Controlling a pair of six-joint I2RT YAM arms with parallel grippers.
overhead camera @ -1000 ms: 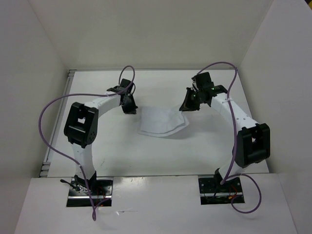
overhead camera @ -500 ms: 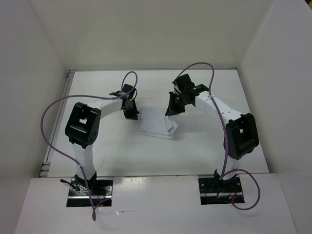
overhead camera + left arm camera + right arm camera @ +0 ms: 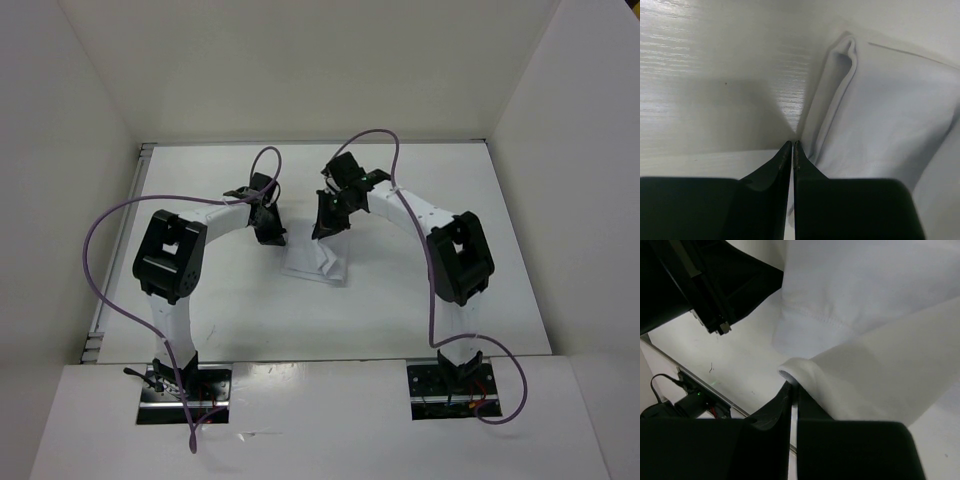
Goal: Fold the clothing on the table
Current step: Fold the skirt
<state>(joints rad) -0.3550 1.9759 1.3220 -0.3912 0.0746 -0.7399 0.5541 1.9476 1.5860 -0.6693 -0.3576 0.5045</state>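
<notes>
Top external view: one edge of the fold held up

Cloth (image 3: 318, 262) lies near the middle of the table (image 3: 500, 250), between the two arms, folded into a flat, roughly square white piece with a flap lifted from it. Left gripper (image 3: 272, 236) is low at its upper left corner. Right gripper (image 3: 326, 228) hangs over its upper right part, near the left one but apart from it.

Right wrist view: the black fingers (image 3: 815, 410) are clenched on a rolled edge of the cloth. From that pinch a raised flap runs up and to the right. More cloth lies flat beyond it, a stitched hem showing. The left arm (image 3: 700, 280) is dark in the upper left corner.

Left wrist view: the fingers (image 3: 770, 170) are closed with only a thin slit between them, tips at the cloth's edge. Whether any fabric is caught between them I cannot tell. Beside the tips the cloth has a doubled-over ridge along its left side, and it rests flat on the table.
</notes>
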